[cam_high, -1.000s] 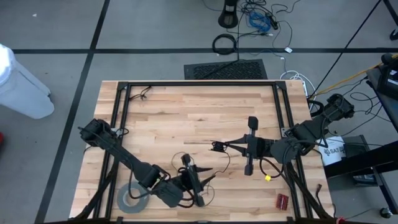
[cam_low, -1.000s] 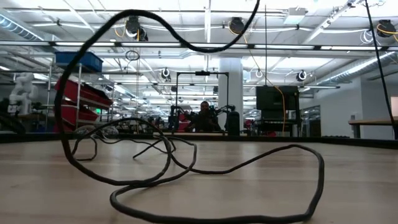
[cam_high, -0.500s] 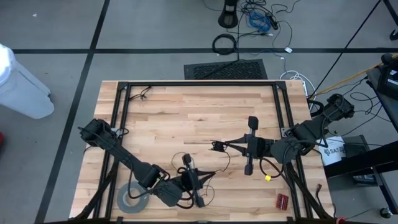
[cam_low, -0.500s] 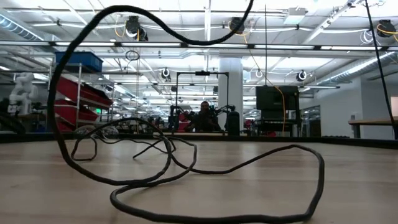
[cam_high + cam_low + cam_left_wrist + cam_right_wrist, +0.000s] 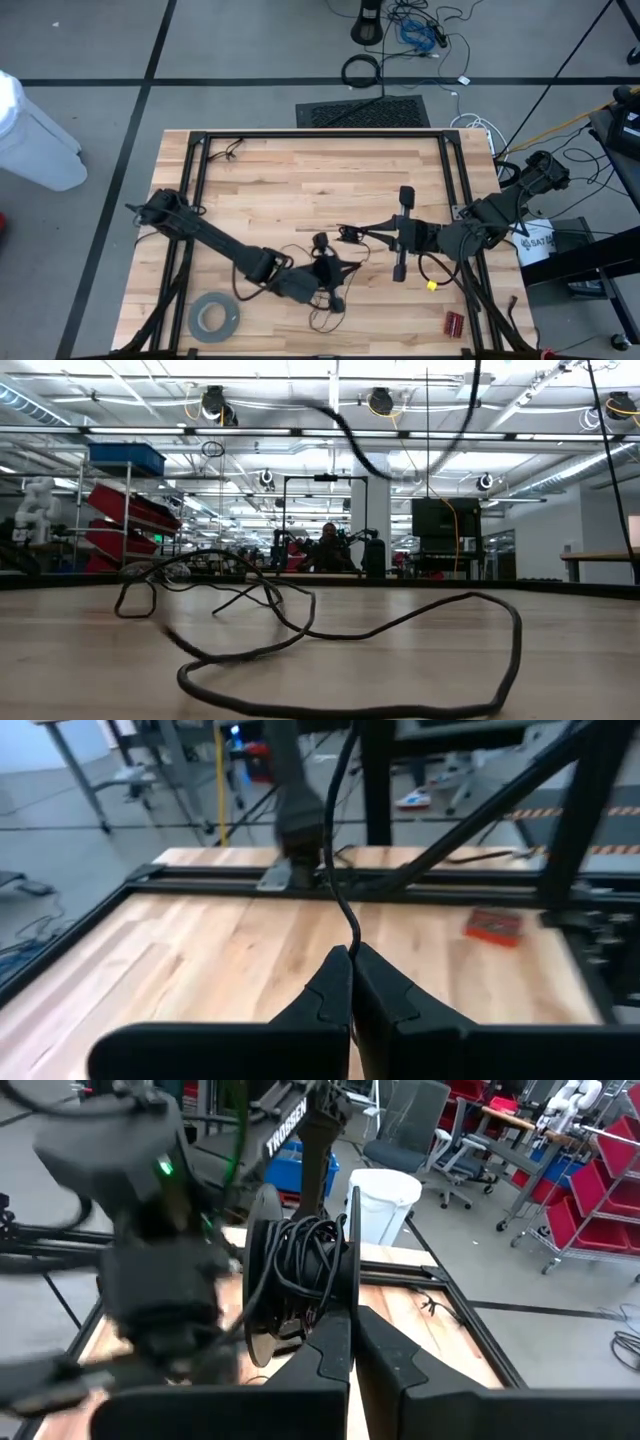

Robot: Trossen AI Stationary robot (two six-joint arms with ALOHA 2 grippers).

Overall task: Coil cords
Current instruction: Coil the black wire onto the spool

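Here we judge the cord (image 5: 343,890) light and limp, best pinched along its run, as the left tool (image 5: 352,958) pinches it; the right tool (image 5: 352,1320) is pressed together at the spool (image 5: 296,1272), near the middle of the desk (image 5: 300,190).

far table (image 5: 300,165) half – open | tape roll (image 5: 214,318), wire (image 5: 400,622) loops – near edge

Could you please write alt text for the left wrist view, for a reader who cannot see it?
The left gripper is shut on a thin dark cord that rises from its tips. Beyond lie the wooden table, a black frame rail and a small red object.
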